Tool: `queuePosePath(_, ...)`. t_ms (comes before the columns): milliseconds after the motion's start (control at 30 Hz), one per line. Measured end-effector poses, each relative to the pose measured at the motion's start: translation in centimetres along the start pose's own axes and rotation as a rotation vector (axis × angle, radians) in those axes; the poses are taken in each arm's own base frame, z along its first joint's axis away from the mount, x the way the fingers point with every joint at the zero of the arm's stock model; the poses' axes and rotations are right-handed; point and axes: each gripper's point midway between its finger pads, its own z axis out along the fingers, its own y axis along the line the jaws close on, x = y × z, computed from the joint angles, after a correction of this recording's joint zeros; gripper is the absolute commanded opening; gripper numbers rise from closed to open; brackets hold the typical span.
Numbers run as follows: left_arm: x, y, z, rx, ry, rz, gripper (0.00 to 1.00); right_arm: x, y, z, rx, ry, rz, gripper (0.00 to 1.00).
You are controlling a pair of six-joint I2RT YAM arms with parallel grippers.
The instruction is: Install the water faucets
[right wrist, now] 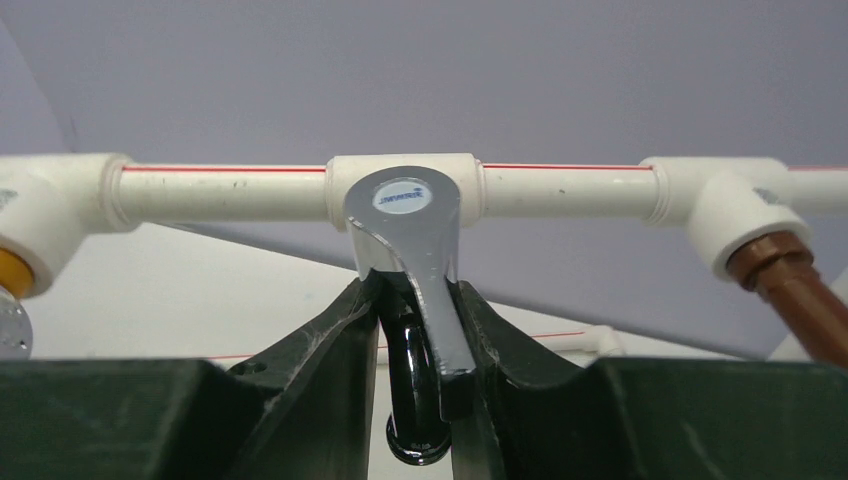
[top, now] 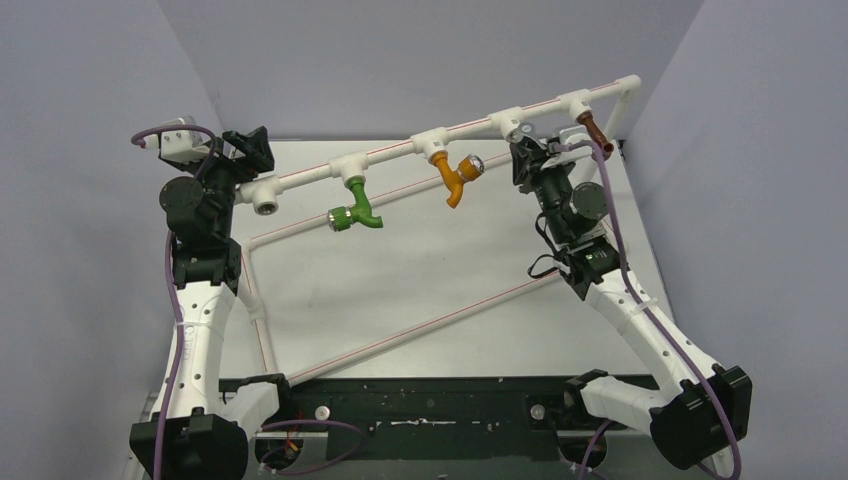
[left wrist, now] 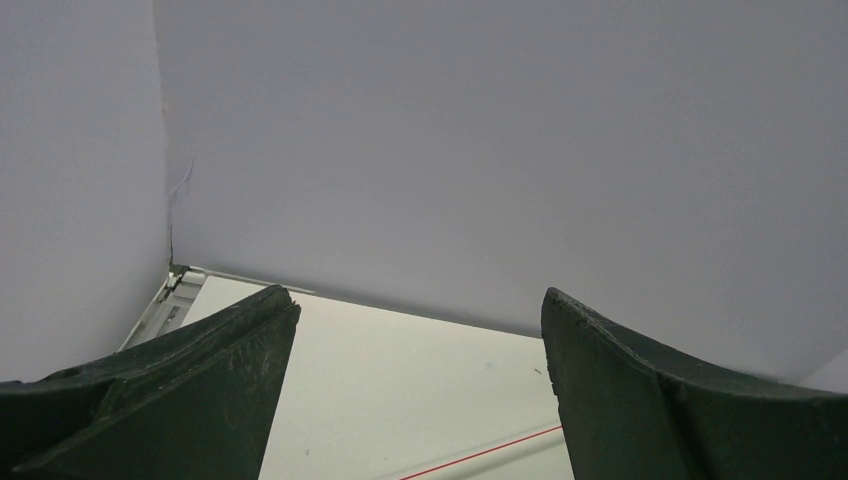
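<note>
The right hand is clenched on the chrome faucet, one finger on each side of its body just below the lever cap. It holds the faucet up against a tee fitting in the white pipe, which runs raised above the tabletop. Gripping the body and not the lever looks deliberate to me, since it lets the wrist turn the whole faucet into the socket. Whether the thread has caught is hidden behind the faucet. The green tap, orange tap and brown tap hang from their own fittings, so this spot sits between orange and brown. The left hand is released, its fingers wide and empty, near the pipe's left end, beside an open tee socket, probably waiting to steady the frame.
</note>
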Motion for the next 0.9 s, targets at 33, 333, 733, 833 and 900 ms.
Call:
queuePosePath(33, 0.0, 0.0, 0.0, 0.0, 0.0, 0.0, 0.9, 0.0, 0.0, -0.1, 0.014, 0.0, 0.05, 0.0)
queuePosePath(333, 0.0, 0.0, 0.0, 0.007, 0.004, 0.001, 0.9, 0.0, 0.0, -0.5, 0.155, 0.005, 0.651, 0.0)
queuePosePath(733, 0.0, -0.1, -0.1, 0.012, 0.004, 0.0, 0.9, 0.3, 0.1, -0.9, 0.297, -0.005, 1.315, 0.0)
queuePosePath(833, 0.0, -0.2, -0.1, 0.017, 0.005, 0.001, 0.9, 0.3, 0.2, -1.2, 0.324, -0.001, 1.442, 0.0)
queuePosePath(900, 0.0, -0.2, -0.1, 0.019, 0.005, 0.001, 0.9, 0.2, 0.2, -1.5, 0.338, 0.002, 1.51, 0.0)
